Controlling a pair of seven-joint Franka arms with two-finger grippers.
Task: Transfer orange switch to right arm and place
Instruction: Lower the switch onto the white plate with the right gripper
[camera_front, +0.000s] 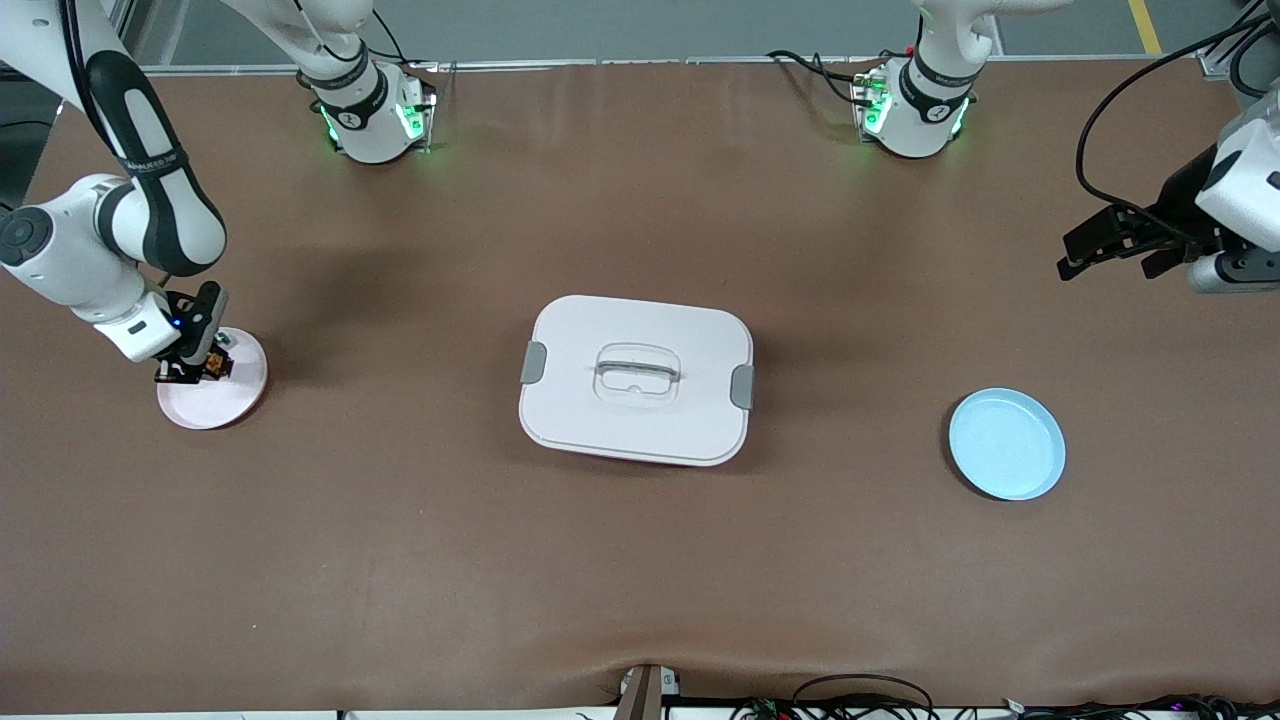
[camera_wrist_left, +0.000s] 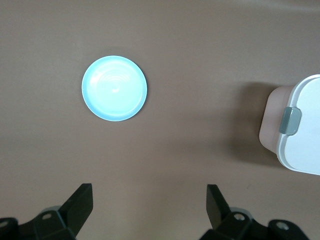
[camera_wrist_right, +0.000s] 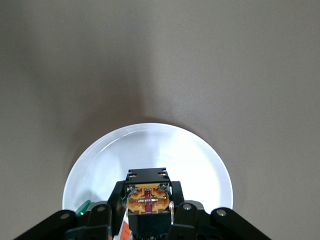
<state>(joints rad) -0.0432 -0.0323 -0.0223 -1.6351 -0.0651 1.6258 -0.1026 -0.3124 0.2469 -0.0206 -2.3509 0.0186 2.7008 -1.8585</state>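
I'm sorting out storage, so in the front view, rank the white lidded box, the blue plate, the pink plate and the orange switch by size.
1. White lidded box
2. Blue plate and pink plate: look alike, and the right gripper partly covers the pink one
3. Orange switch, held by that gripper

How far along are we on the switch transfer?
Handover looks done: the right claw grips the small black switch with the orange face over the round white plate. The left claw waits open and empty above the brown table. Releasing the switch onto the plate remains.
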